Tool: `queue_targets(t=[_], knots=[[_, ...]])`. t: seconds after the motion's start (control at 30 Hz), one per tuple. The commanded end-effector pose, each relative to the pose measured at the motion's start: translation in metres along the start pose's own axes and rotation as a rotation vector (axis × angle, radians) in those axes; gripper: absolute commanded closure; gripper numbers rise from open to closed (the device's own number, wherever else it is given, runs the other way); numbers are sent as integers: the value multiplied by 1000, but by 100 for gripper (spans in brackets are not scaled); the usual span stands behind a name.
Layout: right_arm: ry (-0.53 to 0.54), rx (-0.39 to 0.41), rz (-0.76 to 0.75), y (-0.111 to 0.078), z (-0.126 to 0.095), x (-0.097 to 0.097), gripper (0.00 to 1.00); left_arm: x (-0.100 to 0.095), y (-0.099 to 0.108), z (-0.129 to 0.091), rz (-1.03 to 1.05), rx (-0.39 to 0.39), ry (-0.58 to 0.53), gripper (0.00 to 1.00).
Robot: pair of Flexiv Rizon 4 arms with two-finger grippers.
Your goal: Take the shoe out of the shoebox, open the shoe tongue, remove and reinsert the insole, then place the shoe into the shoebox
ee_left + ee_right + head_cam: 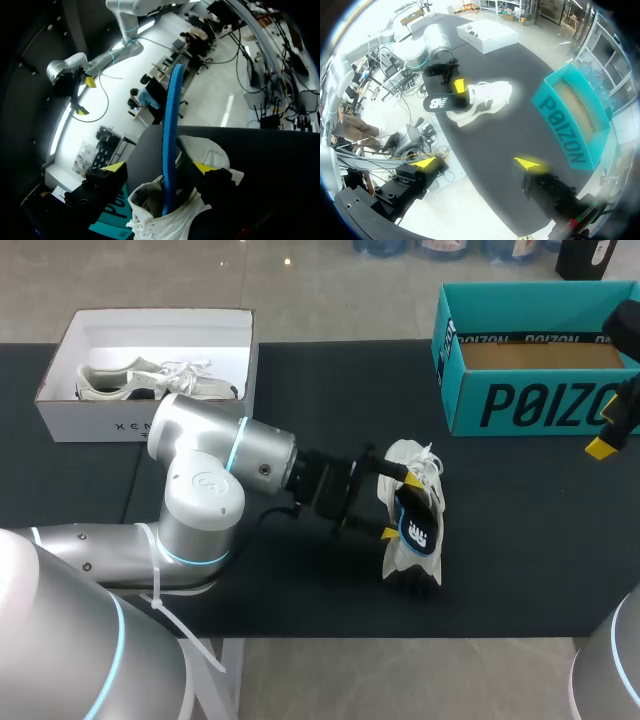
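White shoe (412, 558) out on the black table (500, 580), right in front of my left gripper (394, 507). The insole (419, 527) sticks up out of its opening, partly in, partly out. It is black on top and blue along the edge, and it carries a white logo that I am not reading off.

My left fingers stand wide apart and straddle the shoe's mouth, with the insole rising between them. One yellow tip sits against the shoe's collar and the other is clear of it, so nothing is clamped. The laces lie loose at the end of the shoe farther from me.

At the table's far left corner is the white shoebox (60, 365), lid off, with a second shoe (150, 382) lying inside. There is small dark print on its front wall.

Far right is a teal box (470, 360), open on top and brown inside. Big dark block letters run across its side and a smaller row runs along the rim.

My right gripper (477, 162) hangs near that teal box, well apart from the shoe. Its fingers are spread and there is nothing between them.
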State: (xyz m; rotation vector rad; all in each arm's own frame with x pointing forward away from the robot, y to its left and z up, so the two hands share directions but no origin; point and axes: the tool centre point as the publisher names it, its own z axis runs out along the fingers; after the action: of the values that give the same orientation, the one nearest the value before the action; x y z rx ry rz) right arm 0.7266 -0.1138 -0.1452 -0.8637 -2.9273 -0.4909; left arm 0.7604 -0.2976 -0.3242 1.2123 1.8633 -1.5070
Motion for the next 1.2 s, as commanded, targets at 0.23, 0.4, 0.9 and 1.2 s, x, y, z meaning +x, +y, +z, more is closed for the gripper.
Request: queue_targets(t=[0.23,0.4,0.9,1.2], knots=[[3,4,0,1,0,-2,0,0,0,1,-19,14,16,65],[3,4,0,1,0,-2,0,4,-2,4,-29,32,41,86],[3,4,0,1,0,-2,0,3,14,-3,6,18,82,100],[3,4,0,1,0,-2,0,-1,39,11,50,13,115,100]])
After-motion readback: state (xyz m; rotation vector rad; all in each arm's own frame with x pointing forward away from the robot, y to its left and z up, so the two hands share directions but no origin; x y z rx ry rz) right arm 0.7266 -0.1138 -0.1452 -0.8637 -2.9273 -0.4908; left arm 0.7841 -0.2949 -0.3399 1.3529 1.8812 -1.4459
